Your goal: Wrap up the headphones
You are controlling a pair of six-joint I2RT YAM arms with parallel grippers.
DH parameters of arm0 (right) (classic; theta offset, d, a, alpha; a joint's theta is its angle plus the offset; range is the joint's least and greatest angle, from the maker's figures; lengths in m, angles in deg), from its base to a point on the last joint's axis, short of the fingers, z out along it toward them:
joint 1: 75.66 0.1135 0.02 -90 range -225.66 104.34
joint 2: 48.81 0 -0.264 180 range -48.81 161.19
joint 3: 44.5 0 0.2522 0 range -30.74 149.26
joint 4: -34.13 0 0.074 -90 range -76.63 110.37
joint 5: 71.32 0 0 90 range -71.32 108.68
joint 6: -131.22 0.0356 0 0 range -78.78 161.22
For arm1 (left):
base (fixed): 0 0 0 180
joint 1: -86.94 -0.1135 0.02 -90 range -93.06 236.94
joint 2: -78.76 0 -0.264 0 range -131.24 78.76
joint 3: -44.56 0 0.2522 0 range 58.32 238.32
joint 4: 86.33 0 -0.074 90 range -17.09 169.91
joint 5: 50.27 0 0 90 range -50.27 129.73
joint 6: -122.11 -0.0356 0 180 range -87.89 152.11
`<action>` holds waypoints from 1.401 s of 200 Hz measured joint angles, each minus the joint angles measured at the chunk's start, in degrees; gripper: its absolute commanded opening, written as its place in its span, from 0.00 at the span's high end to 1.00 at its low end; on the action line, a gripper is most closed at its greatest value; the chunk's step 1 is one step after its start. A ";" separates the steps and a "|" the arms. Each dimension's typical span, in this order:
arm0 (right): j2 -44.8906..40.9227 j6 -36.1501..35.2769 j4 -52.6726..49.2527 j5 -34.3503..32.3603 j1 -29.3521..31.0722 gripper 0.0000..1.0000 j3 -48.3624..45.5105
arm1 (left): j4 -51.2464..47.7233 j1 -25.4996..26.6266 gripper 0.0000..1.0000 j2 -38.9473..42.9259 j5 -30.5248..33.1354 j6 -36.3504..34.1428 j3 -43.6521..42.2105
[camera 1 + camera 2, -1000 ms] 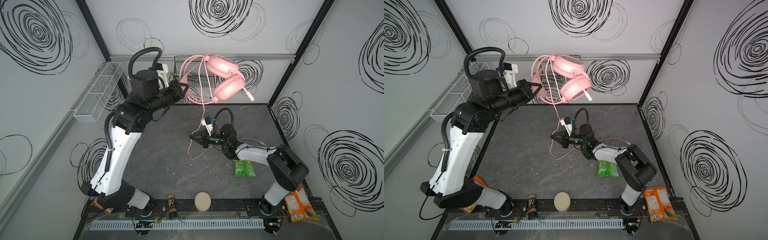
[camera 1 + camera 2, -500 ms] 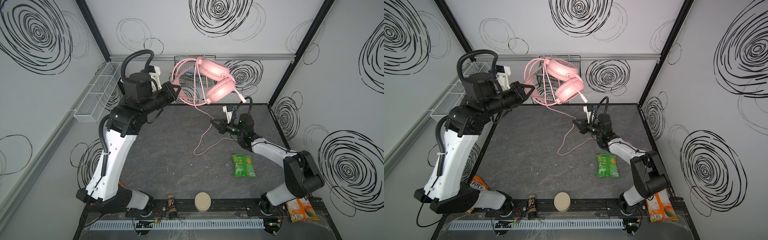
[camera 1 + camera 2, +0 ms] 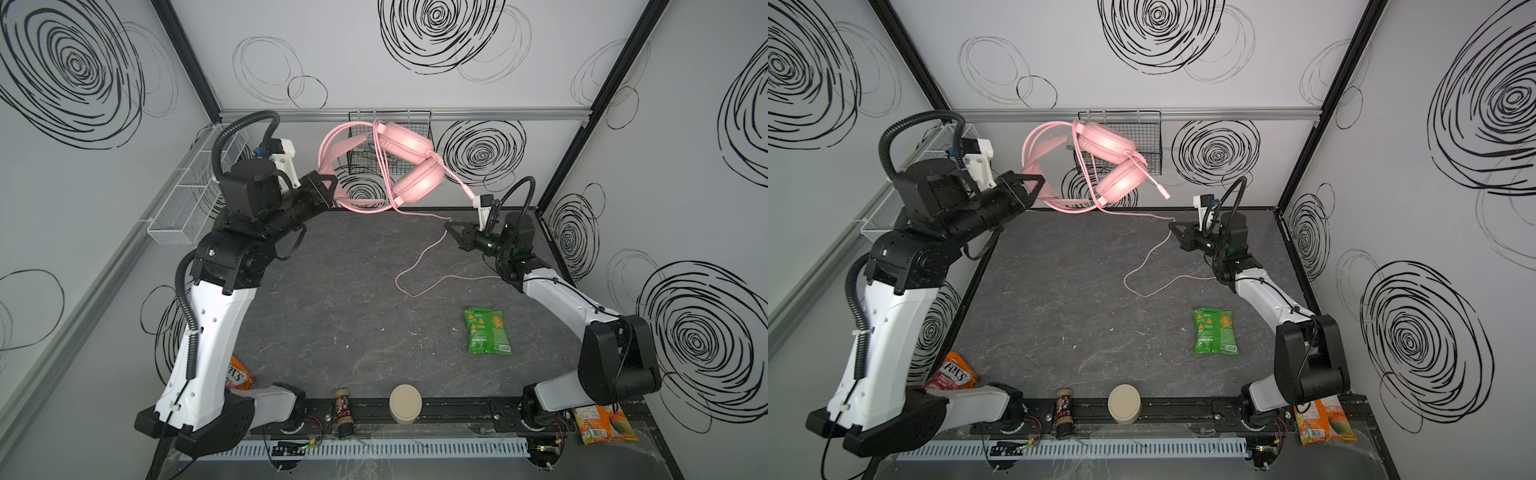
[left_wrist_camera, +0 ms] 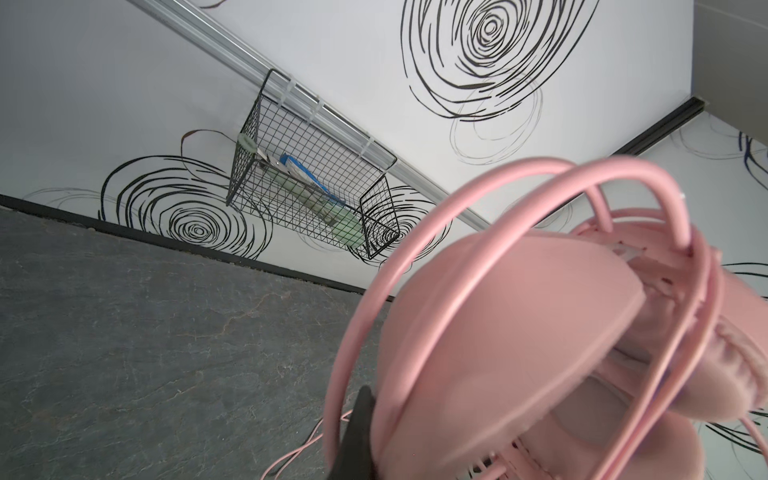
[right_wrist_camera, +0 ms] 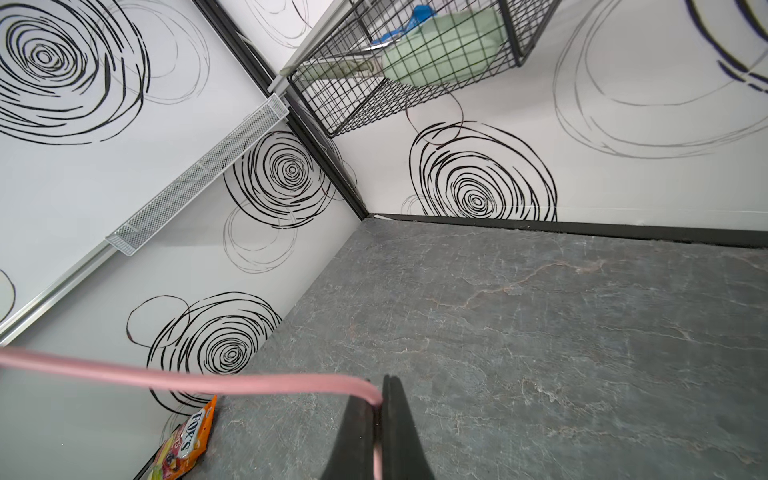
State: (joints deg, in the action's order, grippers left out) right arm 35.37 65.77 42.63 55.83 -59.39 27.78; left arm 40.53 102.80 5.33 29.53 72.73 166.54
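Counted: one headphones (image 3: 409, 166) with two earcups (image 3: 405, 143) and one cable (image 3: 419, 266); two end effectors; one green snack bag (image 3: 485, 330). Pale pink, padded, cable looped over the cups and trailing onto the bench (image 3: 332, 291). Hung in air above the bench's back edge, headband clamped in the closed left end effector (image 3: 331, 182). Cable pinched by the closed right end effector (image 3: 451, 227), below and right of the cups.

1 headphones (image 3: 409, 143), 3 packets (image 3: 485, 330), 2 baskets (image 3: 415, 112), 1 bottle (image 3: 344, 413), 1 disc (image 3: 405, 402).
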 measured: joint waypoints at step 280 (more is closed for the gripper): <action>0.31 -17.11 -31.71 -16.28 2.29 1.00 33.48 | -7.54 11.61 1.00 3.61 4.52 -24.13 -5.55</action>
State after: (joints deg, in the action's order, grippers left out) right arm 35.68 48.66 10.92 39.54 -57.09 61.27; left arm 32.99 114.41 8.94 34.06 48.60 160.99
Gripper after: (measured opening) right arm 0.066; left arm 0.086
